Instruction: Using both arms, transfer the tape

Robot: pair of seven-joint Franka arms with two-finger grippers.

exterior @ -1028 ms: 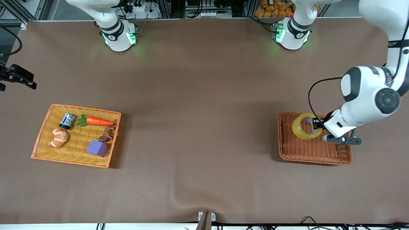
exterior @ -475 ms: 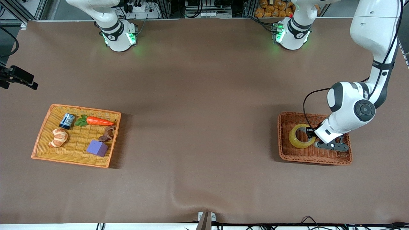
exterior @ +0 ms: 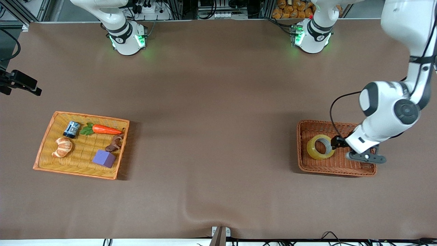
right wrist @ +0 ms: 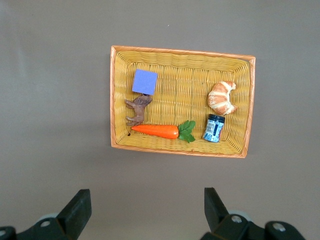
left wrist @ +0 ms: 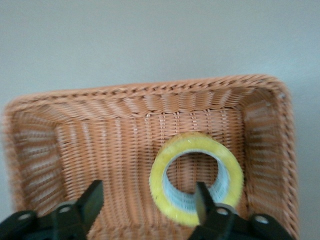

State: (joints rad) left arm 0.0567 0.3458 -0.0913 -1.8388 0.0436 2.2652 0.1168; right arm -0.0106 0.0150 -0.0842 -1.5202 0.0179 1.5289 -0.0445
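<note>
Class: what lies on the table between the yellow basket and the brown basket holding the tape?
Nothing: the front view shows bare brown table between the yellow basket and brown basket.

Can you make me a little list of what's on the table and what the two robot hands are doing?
tape: yellowish ring lying flat in the brown basket, toward the left arm's end of the table
left gripper: open, low over the brown basket, beside the tape, holding nothing
right gripper: open, empty, waiting high above the yellow basket
yellow basket holds: croissant, carrot, purple cube, small blue can, brown toy animal
table cover: brown cloth
</note>
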